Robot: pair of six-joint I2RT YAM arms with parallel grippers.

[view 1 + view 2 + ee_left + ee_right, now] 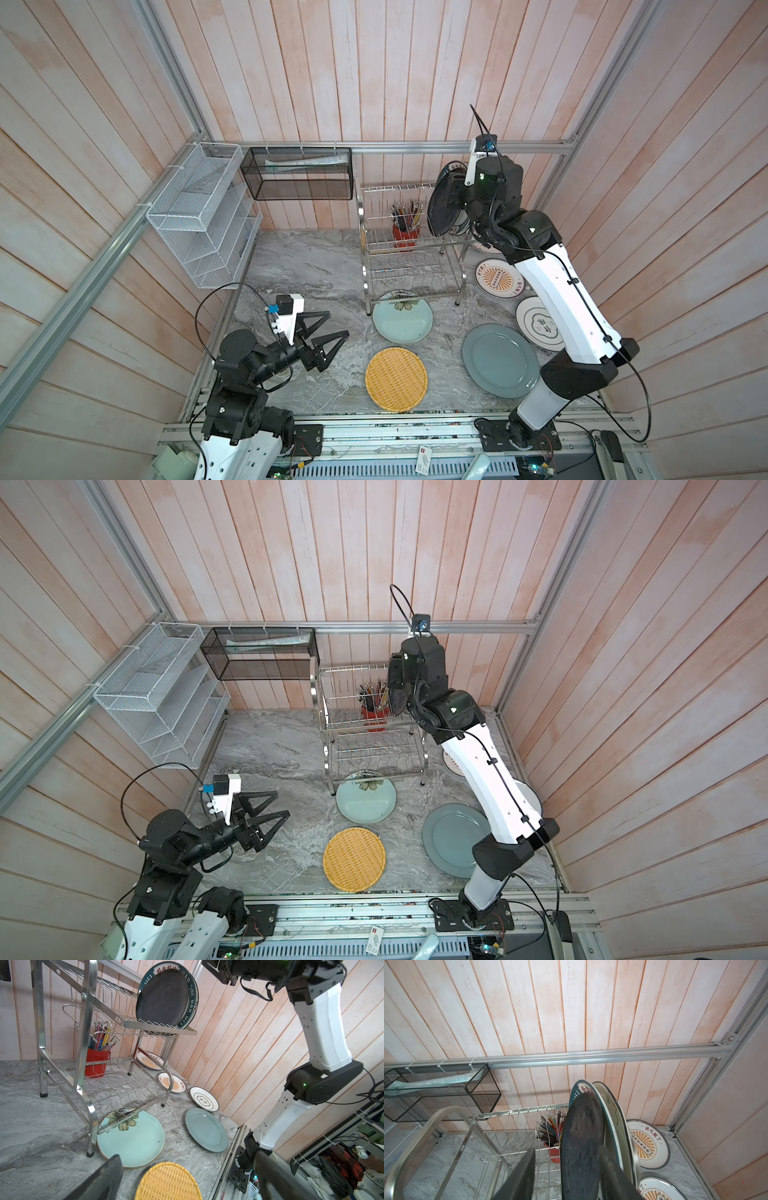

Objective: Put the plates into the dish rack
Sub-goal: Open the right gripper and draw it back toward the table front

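The left gripper [337, 323] is held spread and empty above the table [311, 257]. On the top tier of the dish rack [406, 250] the black plate [442, 208] is stood upright, straddled by the right gripper [568, 1150], jaws parted. Six plates are seen flat and unloaded, from the mint plate [402, 322] to the sunburst plate [498, 277]. Those behind the black plate cannot be counted.

Steel two-tier rack [409, 270] stands right of centre in a top view; black plate [163, 995] and green-rimmed plate [192, 1007] stand upright at its upper tier's right end. Flat on the tabletop [299, 266]: mint plate [402, 322], far edge under the rack; yellow plate [396, 379] at lower centre; grey-blue plate [500, 360], emblem plate [536, 324] and sunburst plates [498, 278] along the right.
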